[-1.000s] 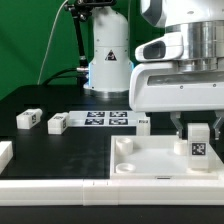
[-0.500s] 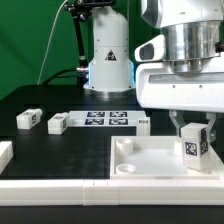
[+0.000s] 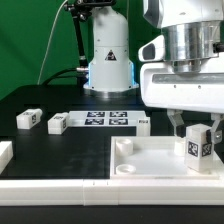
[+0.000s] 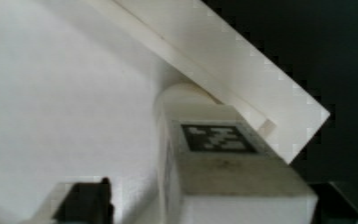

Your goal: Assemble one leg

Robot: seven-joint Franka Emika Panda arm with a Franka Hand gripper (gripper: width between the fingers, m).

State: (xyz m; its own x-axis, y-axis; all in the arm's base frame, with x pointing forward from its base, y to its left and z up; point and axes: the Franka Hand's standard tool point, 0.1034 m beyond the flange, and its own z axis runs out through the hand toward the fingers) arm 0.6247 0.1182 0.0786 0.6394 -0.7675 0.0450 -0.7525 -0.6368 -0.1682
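**Leg being released above tabletop corner**

From the exterior view's left: loose white blocks (image 3: 27, 119) lie on the black table (image 3: 60, 145); the marker board (image 3: 105, 119) lies just beside them; the white tabletop (image 3: 140, 165) fills the foreground; at the exterior view's right, the gripper (image 3: 197, 138) is opening to release the leg (image 3: 197, 150), a finger on either side, tag facing outward, at the tabletop's right corner; whether leg and tabletop touch cannot be told. The leg looks light, rigid and smooth, probably slippery; its flat opposite sides offer the surest hold.

A robotics lab: green backdrop (image 3: 30, 40), black table (image 3: 60, 148), marker board (image 3: 105, 118), robot base (image 3: 108, 58).
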